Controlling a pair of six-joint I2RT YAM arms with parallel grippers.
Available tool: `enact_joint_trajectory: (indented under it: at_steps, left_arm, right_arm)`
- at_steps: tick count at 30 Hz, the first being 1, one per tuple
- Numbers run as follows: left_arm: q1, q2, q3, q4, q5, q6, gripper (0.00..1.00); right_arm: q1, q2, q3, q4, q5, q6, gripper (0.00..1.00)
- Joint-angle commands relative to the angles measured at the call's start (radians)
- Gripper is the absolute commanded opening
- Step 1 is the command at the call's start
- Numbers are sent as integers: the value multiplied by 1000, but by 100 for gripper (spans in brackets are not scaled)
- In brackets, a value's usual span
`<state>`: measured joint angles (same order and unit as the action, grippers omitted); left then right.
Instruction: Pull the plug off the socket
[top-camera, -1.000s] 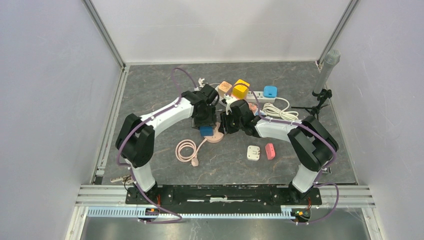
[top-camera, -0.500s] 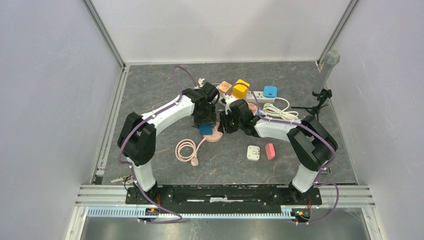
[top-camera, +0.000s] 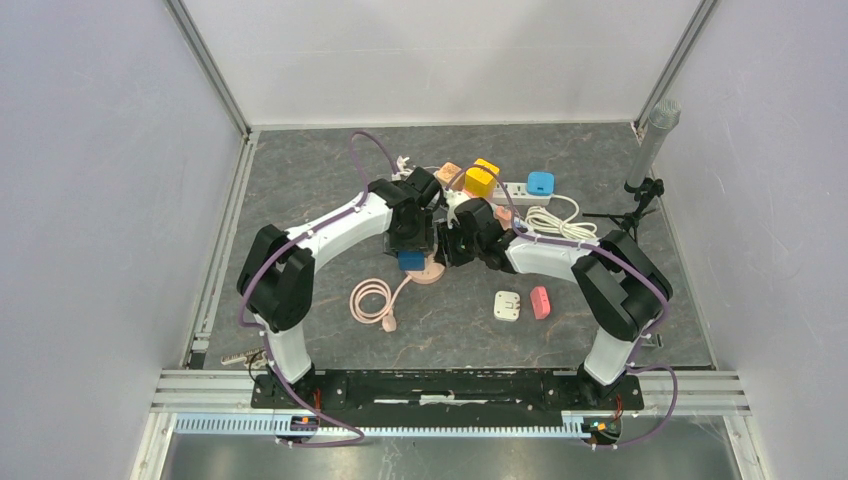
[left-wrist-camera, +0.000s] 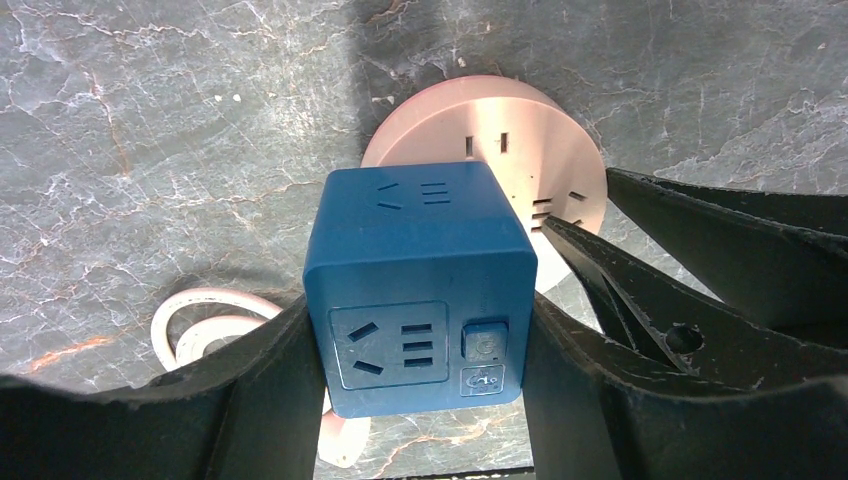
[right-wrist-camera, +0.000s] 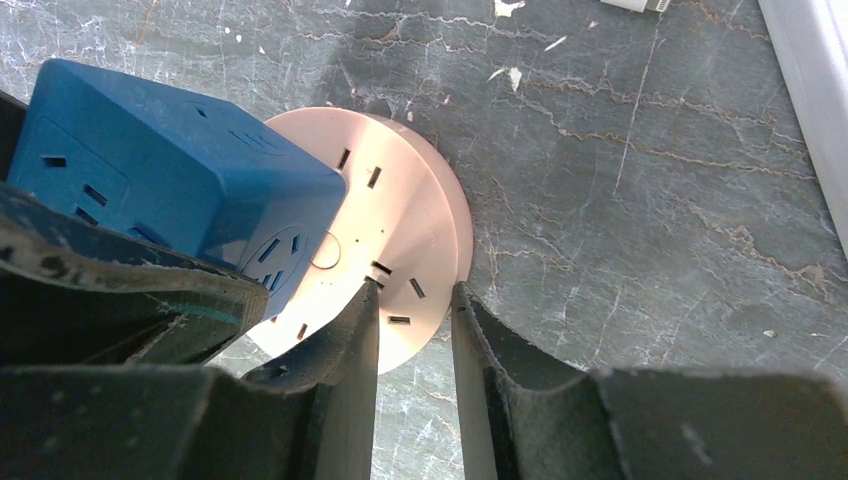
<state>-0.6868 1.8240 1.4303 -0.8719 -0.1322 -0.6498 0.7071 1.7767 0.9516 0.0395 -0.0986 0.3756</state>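
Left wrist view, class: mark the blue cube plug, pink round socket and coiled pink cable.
blue cube plug (left-wrist-camera: 420, 230), left wrist view, top face.
pink round socket (left-wrist-camera: 535, 155), left wrist view, bare slotted face.
coiled pink cable (left-wrist-camera: 205, 296), left wrist view, loop's upper arc.

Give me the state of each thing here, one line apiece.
Plug, sitting on the socket, clamped on both sides.
Socket, lying flat, rim pinched.
Left gripper, shut on the plug.
Right gripper, shut on the socket's rim.
Pink cable, coiled.
White cord, bundled.
Power strip, yellow cube and blue cube plugged in.
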Motion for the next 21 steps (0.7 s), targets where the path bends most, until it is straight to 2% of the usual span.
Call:
enact_joint_trajectory:
  at_steps: [1,5,8,12,17,21]
  left_arm:
    - [13,-87,53,93,142,20,20]
    - [66,-129,45,154,383,98,20]
    - [71,-137,74,137,427,137,20]
    - [65,-118,64,134,357,92,20]
    - [-3,-98,74,128,158,27,18]
    - [-10,-93,70,127,148,16,18]
  right_arm:
    - [12,119,-87,-247,122,-69,33]
    - [12,124,-88,-250,122,-72,31]
    - [12,127,-82,-254,122,-73,30]
    - [14,136,-68,-263,125,-75,29]
    - [19,146,-50,-284,155,-79,25]
    - [21,158,-40,-292,154,-75,23]
